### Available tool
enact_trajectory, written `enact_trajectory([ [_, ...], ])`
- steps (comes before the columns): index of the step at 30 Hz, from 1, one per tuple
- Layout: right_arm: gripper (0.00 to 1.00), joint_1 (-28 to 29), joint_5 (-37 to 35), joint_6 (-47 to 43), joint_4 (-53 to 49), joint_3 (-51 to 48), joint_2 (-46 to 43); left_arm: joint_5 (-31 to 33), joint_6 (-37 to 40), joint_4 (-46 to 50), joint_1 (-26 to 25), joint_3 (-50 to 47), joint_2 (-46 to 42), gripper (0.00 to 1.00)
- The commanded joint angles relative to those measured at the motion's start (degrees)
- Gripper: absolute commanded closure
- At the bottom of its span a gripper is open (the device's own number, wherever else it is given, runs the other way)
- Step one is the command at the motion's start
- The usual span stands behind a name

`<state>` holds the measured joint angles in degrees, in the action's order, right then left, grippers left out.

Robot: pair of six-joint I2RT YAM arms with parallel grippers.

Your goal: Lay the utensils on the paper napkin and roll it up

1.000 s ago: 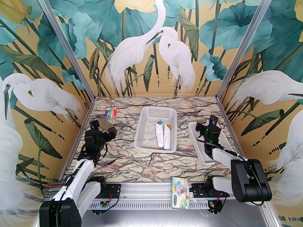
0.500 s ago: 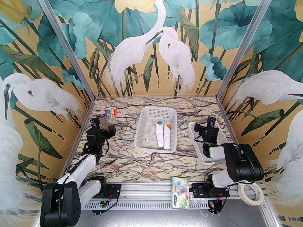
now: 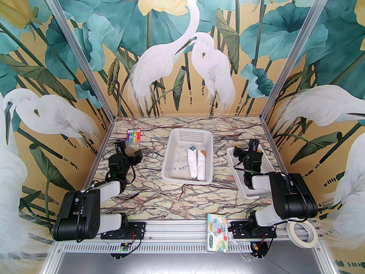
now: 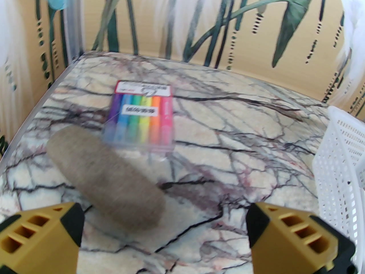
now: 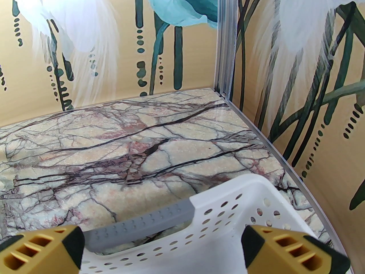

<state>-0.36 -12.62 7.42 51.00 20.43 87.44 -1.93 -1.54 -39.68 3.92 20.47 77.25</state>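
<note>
While its elbow (image 3: pixel 77 213) sits bent, left gripper (image 4: pixel 165 224) gapes.

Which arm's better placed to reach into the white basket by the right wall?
Right. The right claw, open, hangs directly over that basket; the left claw, also open, sits across the table by the marker pack.

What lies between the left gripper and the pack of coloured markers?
A tan oblong object lies on the table between the left gripper and the marker pack, as the left wrist view shows.
</note>
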Motion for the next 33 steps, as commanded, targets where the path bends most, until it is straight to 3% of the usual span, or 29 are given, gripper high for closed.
enact_trajectory([
  [1,0.01,0.3,-0.8,-0.7,-0.3,1.0,0.5,-4.4,1.7,-2.3,0.5,1.3,0.6,0.01],
  [5,0.01,0.3,-0.8,-0.7,-0.3,0.9,0.5,-8.6,1.0,-14.2,0.4,-1.9,4.6,0.01],
  [10,0.01,0.3,-0.8,-0.7,-0.3,0.9,0.5,-5.9,0.0,-24.9,0.5,-3.3,12.7,0.01],
  [15,0.01,0.3,-0.8,-0.8,-0.3,1.0,0.5,-5.5,0.1,-14.1,0.4,1.4,11.9,0.01],
  [33,0.01,0.3,-0.7,-0.7,-0.4,1.0,0.5,-5.2,0.9,-13.8,-0.3,1.5,11.9,0.01],
])
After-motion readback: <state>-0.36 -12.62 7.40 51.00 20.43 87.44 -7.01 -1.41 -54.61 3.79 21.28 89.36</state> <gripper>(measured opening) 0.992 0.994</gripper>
